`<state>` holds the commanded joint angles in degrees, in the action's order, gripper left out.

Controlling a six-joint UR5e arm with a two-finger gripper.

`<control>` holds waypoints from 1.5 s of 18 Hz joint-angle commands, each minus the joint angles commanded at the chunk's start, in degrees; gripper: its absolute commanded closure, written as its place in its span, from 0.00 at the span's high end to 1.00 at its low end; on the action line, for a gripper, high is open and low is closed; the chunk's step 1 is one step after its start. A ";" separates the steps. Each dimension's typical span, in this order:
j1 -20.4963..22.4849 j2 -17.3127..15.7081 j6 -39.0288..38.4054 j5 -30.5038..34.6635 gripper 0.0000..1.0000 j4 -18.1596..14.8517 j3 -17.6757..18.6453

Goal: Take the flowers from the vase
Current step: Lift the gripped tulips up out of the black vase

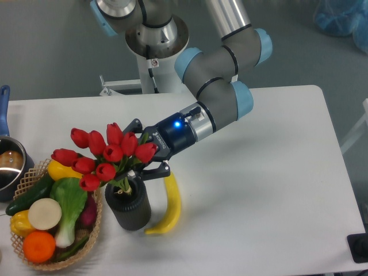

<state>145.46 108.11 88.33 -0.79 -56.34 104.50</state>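
The bunch of red closed tulip flowers [103, 161] with green stems stands partly raised above the short dark grey-black cylindrical vase [129, 206], stem ends still inside it, the two-finger gripper [145, 156] with its fingers pinching the stems just under the heads. The step in hand appears to be the lift-out; the next move calls for a straight upward pull until the stems clear the rim. Beside the vase on the white counter [259, 190] lie a yellow banana [170, 208] and a wicker basket [86, 246] holding vegetables and an orange.

Even, bright overhead light; soft shadows lie beneath the gripper [140, 150] on the table [259, 190]. Focus is fairly sharp throughout, with mild glare behind it.
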 joint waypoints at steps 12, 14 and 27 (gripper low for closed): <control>-0.44 -2.99 0.00 -2.55 0.47 -0.09 0.35; -0.35 -3.34 0.00 -3.17 0.47 -0.09 0.44; -0.53 -6.07 -0.79 -11.34 0.47 -0.35 -0.26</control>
<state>144.93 102.04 87.54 -12.12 -56.69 104.24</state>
